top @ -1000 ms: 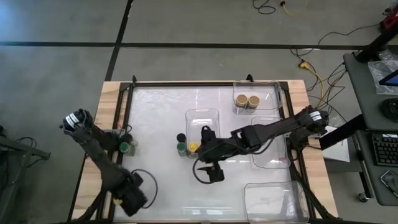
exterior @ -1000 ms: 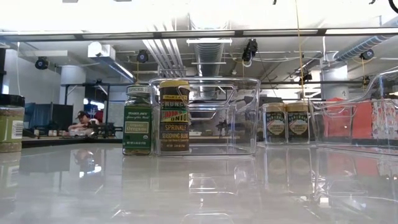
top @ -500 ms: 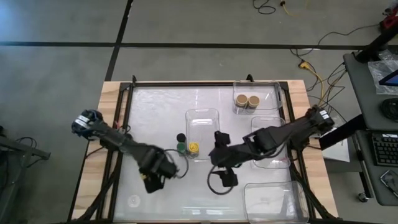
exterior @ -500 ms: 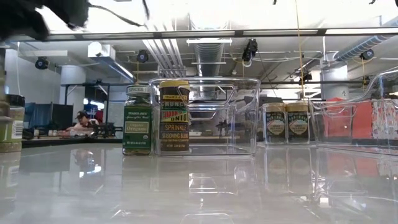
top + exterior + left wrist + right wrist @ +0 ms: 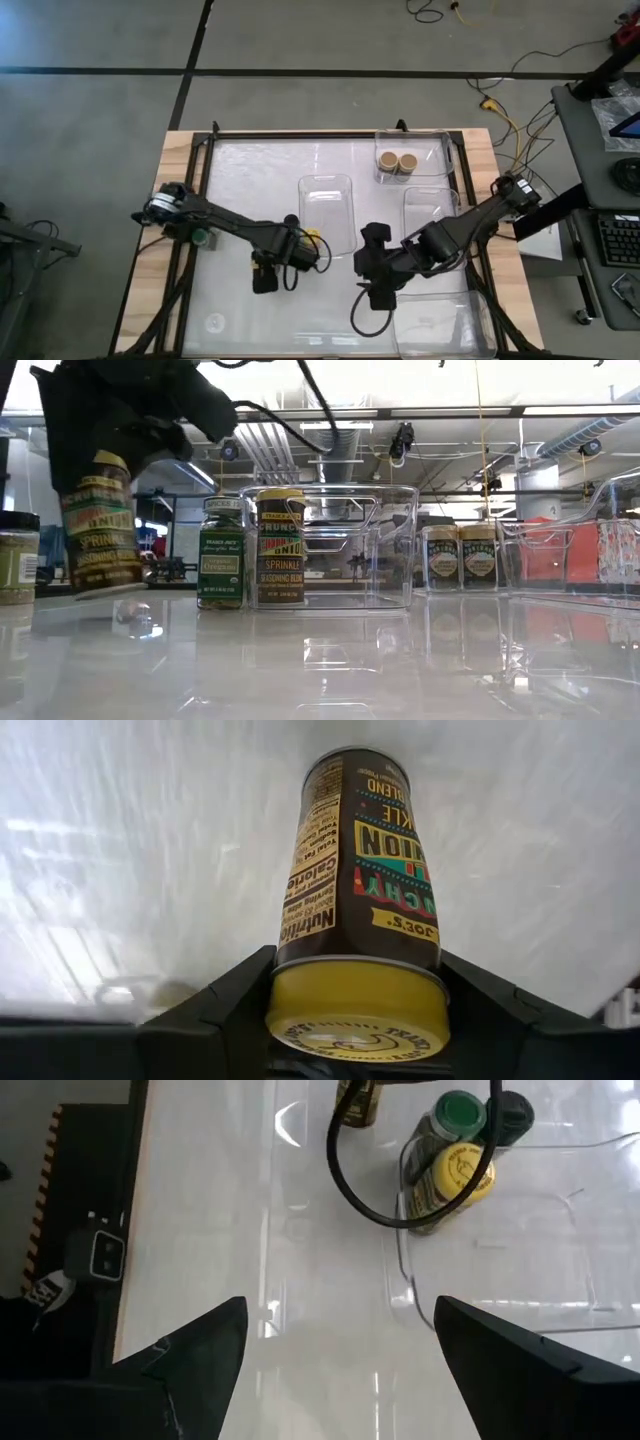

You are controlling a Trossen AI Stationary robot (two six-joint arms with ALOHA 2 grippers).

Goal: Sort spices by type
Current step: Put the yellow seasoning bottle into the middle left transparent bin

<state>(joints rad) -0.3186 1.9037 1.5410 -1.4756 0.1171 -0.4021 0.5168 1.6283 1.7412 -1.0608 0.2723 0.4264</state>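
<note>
Left gripper (image 5: 355,1020) closed on a yellow-lidded spice jar (image 5: 358,900), fingers on either side just under the lid, jar tilted just above the table (image 5: 240,170), left of centre. Right gripper (image 5: 335,1350) spread wide, holding nothing, near the table's middle. Second yellow-lidded jar (image 5: 452,1178), green-lidded jar (image 5: 455,1115) and black-lidded jar (image 5: 512,1115) cluster at the centre tray (image 5: 326,186); two tan-lidded jars (image 5: 397,161) sit in the far-right tray (image 5: 440,140).
</note>
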